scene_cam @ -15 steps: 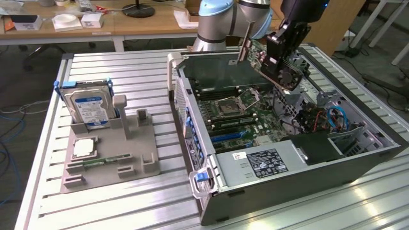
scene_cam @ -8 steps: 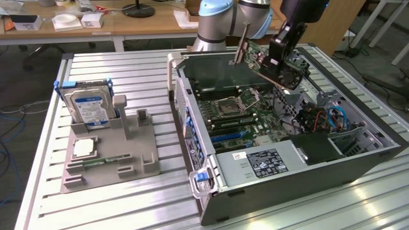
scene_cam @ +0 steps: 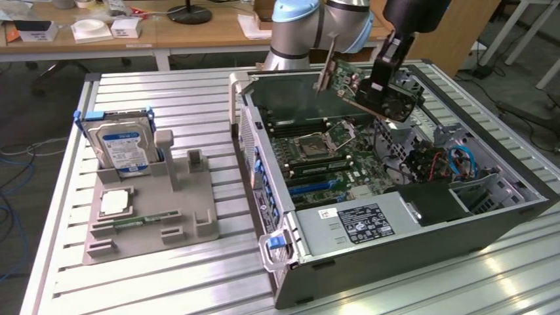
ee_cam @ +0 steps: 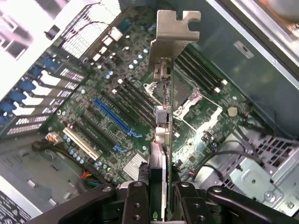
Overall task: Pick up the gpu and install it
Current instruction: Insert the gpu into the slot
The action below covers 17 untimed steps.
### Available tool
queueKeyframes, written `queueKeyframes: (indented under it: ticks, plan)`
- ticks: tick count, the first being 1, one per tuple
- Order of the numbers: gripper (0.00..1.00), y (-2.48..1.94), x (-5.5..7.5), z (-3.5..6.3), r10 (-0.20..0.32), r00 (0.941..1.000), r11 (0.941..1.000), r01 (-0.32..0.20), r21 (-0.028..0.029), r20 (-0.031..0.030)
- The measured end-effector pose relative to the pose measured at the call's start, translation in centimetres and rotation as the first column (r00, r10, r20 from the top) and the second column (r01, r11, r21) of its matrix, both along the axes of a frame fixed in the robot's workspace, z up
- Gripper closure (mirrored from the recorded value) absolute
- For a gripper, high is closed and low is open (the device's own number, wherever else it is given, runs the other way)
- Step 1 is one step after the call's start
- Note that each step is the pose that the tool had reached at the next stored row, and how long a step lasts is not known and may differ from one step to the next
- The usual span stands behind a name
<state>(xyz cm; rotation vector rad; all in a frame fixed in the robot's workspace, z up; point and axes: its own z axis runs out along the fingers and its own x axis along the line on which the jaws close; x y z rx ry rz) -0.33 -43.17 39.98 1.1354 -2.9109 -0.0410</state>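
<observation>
I see the gripper (scene_cam: 372, 84) above the open case (scene_cam: 420, 230), near its back wall. Its jaws are closed on the gpu (scene_cam: 348, 77), with only the thickness of the card between them. In the wrist view the two fingers (ee_cam: 135, 200) press on the card's edge from both sides, and the metal bracket (ee_cam: 173, 32) points away from the gripper (ee_cam: 161, 200).

The gpu (ee_cam: 164, 93) hangs in the air, tilted, and touches no slot. Under it lies the motherboard (scene_cam: 350, 164) with the CPU socket (scene_cam: 313, 146), the dark memory slots (ee_cam: 135, 100) and a long blue slot (ee_cam: 114, 119). At the exterior view's right, blue cables (scene_cam: 460, 164) and a metal cage (ee_cam: 261, 177) stand close to the card's side. The power supply (scene_cam: 368, 220) fills the near corner of the case.

Well apart, at the exterior view's left, a grey holder (scene_cam: 175, 210) on the table (scene_cam: 157, 282) carries the hard drive (scene_cam: 122, 147) upright and a memory stick (scene_cam: 140, 222) lying flat.
</observation>
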Motion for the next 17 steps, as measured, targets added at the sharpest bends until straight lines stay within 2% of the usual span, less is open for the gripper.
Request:
queueKeyframes:
  ticks: [4, 8, 12, 17]
  plan:
    - [0.73, 0.00, 0.00, -0.07, 0.074, 0.9973, 0.9973, -0.074, 0.0000, 0.0000]
    - [0.73, 0.00, 0.00, -0.13, 0.145, 0.9895, 0.9895, -0.145, 0.0001, 0.0000]
    - [0.73, 0.00, 0.01, -0.19, 0.217, 0.9763, 0.9763, -0.217, 0.0000, 0.0000]
    - [0.73, 0.00, 0.00, -0.26, 0.299, 0.9542, 0.9542, -0.299, 0.0000, 0.0000]
